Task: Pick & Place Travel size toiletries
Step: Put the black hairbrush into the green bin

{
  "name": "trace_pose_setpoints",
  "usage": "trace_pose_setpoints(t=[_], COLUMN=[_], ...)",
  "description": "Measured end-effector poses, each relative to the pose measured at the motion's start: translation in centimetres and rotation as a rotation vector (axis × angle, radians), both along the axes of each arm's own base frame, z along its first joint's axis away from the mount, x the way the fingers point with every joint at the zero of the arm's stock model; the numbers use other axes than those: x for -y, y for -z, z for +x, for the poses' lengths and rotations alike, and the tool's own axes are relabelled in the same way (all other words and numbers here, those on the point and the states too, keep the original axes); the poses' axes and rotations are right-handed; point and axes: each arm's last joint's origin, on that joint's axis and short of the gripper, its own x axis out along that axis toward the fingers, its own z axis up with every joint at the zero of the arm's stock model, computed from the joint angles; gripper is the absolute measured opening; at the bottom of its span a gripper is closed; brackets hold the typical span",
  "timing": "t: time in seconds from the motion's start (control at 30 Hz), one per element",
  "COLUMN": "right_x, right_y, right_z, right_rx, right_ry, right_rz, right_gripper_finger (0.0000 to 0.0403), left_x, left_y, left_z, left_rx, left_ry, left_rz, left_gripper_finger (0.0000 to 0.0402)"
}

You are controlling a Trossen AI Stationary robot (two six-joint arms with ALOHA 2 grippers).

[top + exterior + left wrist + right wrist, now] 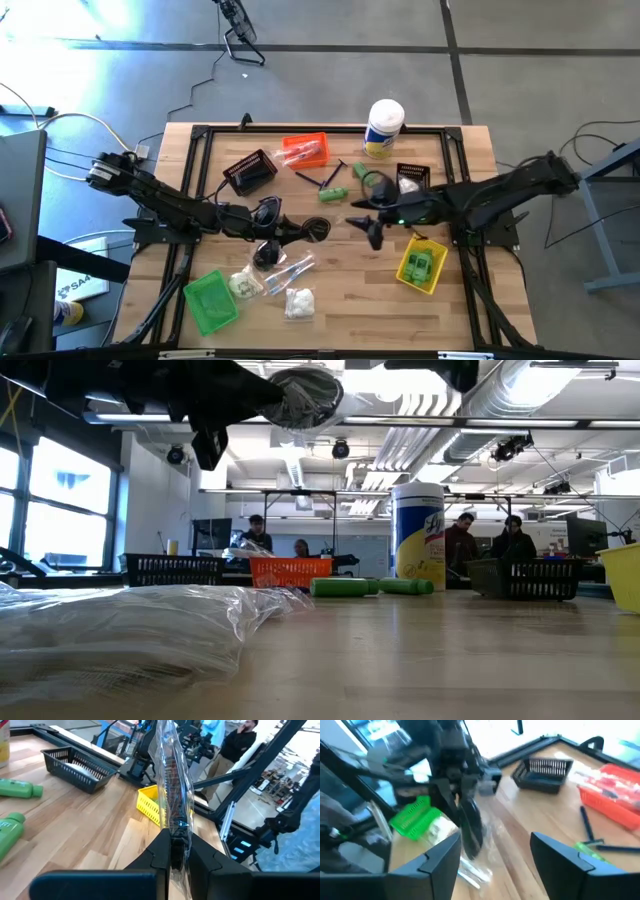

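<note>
My left gripper (298, 230) is raised over the table's middle, pointing level toward the right, and is shut on a clear-wrapped packet with a dark round bundle inside (318, 228). The packet shows tall and narrow in the left wrist view (172, 780). My right gripper (360, 226) faces it from the right, open, with nothing between its fingers (495, 865). Two green mini bottles (335, 193) and thin black sticks (315, 180) lie on the table behind. Clear packets (285, 270) and a bag of white puffs (298, 302) lie near the front. My left gripper pinches the clear wrapper's near edge (175, 832) between its two fingers, coming level from the table's left. The packet sticks out beyond the fingertips, lifted clear of the table (300, 395), with its dark bundle past the fingers.
An orange bin (305, 150), two black bins (250, 172) (412, 178) and a tall white canister (384, 127) stand at the back. A yellow bin (421, 265) holding a green item sits front right, a green bin (210, 298) front left. Bare wood lies front centre.
</note>
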Motion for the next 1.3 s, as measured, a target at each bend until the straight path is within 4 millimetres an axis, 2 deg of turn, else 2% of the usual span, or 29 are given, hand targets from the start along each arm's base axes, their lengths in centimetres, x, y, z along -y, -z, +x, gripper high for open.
trace_pose_setpoints(t=[0.23,0.33,0.57,0.67,0.8,0.97,1.13,1.3], right_x=[1.3,1.9,3.4,4.1,4.8,5.6,6.2,6.3], right_y=[-2.1,-2.8,-3.3,-2.9,-2.5,-2.2,-2.2,-2.2], right_z=[-3.6,-4.8,-5.6,-5.7,-5.9,-5.9,-5.9,-5.9], right_rx=[0.007,0.020,-0.008,-0.056,-0.116,-0.148,-0.154,-0.156], right_ry=[0.081,0.106,0.136,0.145,0.174,0.208,0.231,0.239], right_rz=[-0.046,-0.108,-0.218,-0.255,-0.264,-0.267,-0.269,-0.269], right_gripper_finger=[0.0202,0.0191,0.0171,0.0167,0.0163,0.0156,0.0147,0.0142], left_x=[0.0,-0.1,0.0,0.7,2.2,3.9,6.0,8.0], left_y=[-0.9,-1.3,-2.3,-3.1,-4.4,-6.8,-9.4,-9.5], left_z=[-0.5,-0.9,-1.5,-1.3,-1.5,-3.1,-5.2,-7.4], left_rx=[0.030,0.027,-0.024,-0.122,-0.366,-0.656,-0.775,-0.808], left_ry=[0.035,0.030,0.020,0.024,0.049,-0.001,-0.029,-0.134], left_rz=[-0.032,-0.120,-0.369,-0.424,-0.479,-0.544,-0.650,-0.735], left_gripper_finger=[0.0029,0.0029,0.0029,0.0029,0.0029,0.0029,0.0029,0.0029])
